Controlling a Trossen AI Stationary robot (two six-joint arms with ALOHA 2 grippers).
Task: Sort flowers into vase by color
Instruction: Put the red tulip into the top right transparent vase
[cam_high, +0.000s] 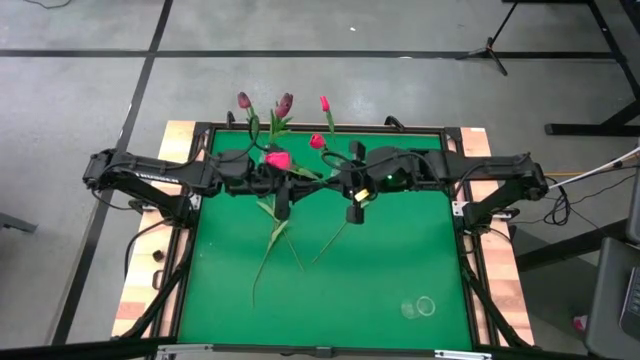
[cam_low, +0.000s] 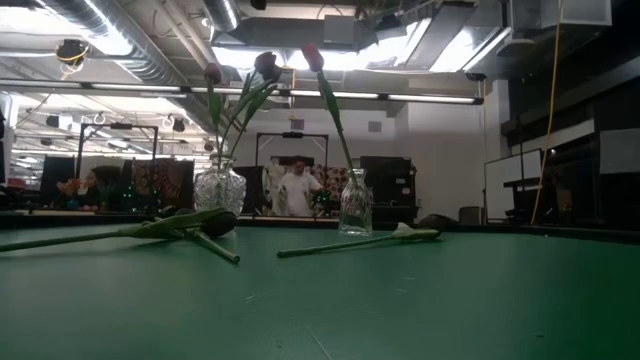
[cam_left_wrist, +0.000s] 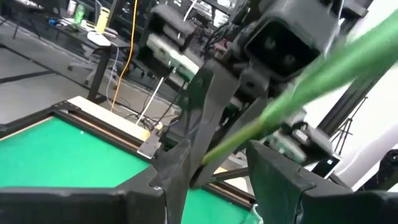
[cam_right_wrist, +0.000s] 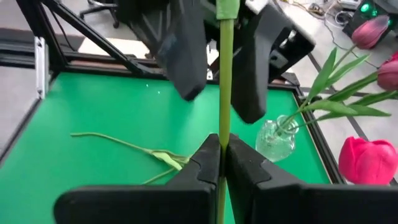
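Observation:
Both grippers meet in mid-air above the middle of the green table. My right gripper is shut on a flower's green stem. The stem runs on between the fingers of my open left gripper, which stand on either side of it without touching. In the high view a pink head shows over the left gripper. At the far edge a round glass vase holds dark purple flowers. A slimmer vase holds a pink one. My right gripper pinches the bare green stem between its two fingers. The fingers slant downward from the table's right side. The stem passes out past the fingertips toward the left arm, running more along the fingers than across them. It is lifted well clear of the table.
Three flowers lie flat on the mat under the arms, also in the low view. Another pink head hangs close on the far side. A small clear glass thing sits near right. A person stands far behind.

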